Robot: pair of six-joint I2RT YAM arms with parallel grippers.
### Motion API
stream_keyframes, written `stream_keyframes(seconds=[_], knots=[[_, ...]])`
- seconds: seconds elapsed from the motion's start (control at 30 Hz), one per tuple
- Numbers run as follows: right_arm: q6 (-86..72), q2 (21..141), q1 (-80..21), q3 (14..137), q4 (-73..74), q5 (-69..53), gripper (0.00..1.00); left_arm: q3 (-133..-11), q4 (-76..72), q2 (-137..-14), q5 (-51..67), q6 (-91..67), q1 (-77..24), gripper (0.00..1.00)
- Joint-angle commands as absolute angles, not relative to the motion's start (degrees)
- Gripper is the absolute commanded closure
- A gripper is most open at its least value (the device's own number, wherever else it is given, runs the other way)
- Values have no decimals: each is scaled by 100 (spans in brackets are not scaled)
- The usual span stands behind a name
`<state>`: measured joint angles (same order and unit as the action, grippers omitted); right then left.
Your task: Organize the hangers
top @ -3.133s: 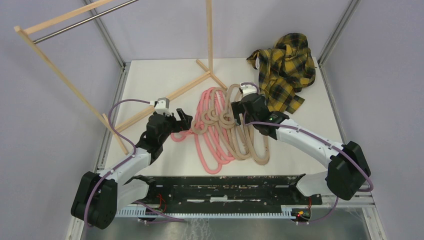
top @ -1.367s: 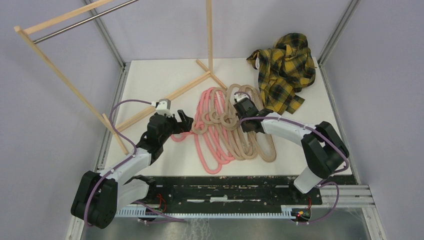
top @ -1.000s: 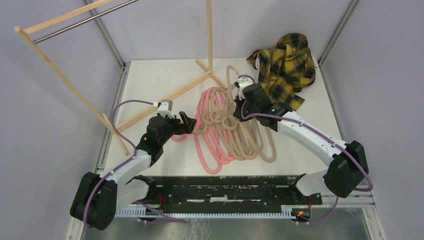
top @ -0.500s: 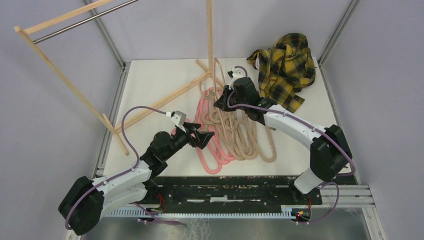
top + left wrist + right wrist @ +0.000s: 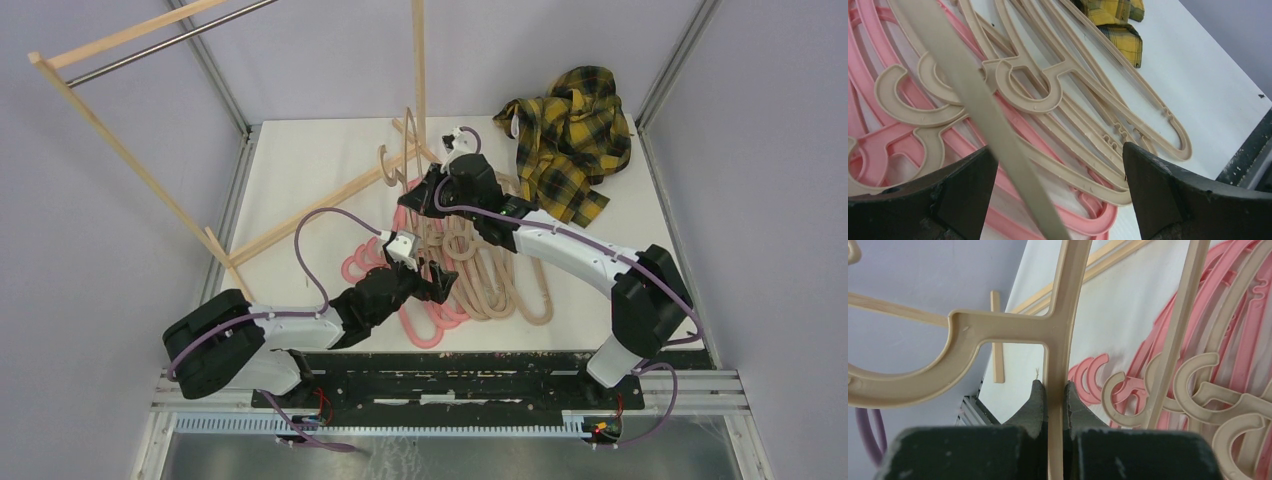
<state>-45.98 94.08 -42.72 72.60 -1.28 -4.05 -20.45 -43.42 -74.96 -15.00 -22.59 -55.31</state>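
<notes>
Several pink hangers (image 5: 424,318) and beige hangers (image 5: 505,285) lie overlapped in a pile mid-table. My right gripper (image 5: 428,188) is shut on one beige hanger (image 5: 398,160) and holds it up above the pile, close to the rack's post. In the right wrist view the fingers clamp its stem (image 5: 1068,290) just below the hook, right gripper (image 5: 1055,390). My left gripper (image 5: 441,284) hangs open low over the near end of the pile. In the left wrist view, left gripper (image 5: 1058,197), a blurred beige strip (image 5: 973,100) crosses close to the left finger; contact cannot be told.
A wooden rack (image 5: 130,170) with a metal rail (image 5: 170,45) leans at the back left, its post (image 5: 418,60) and foot bars reaching the pile. A yellow plaid shirt (image 5: 570,140) lies crumpled at the back right. The table's front edge (image 5: 560,350) is near the pile.
My right gripper has lifted its beige hanger off the pile and carried it left toward the rack's post. The left arm has swung right and slightly back, now over the pile's near end, still open.
</notes>
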Motion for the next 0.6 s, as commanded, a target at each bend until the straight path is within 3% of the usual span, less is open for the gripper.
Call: stream_keyframes(seconds=[0.0, 0.43, 0.57], knots=[[-4812, 8891, -4337, 7176, -391, -402, 99, -2436, -4842, -7744, -2558, -2013, -5751, 1], [-4984, 8265, -4403, 6891, -16, -636, 99, -2641, -4598, -7892, -3649, -1795, -5795, 2], [-5030, 8181, -4418, 6800, 105, -720, 99, -2627, -4658, -7847, -3825, -1683, -5801, 14]])
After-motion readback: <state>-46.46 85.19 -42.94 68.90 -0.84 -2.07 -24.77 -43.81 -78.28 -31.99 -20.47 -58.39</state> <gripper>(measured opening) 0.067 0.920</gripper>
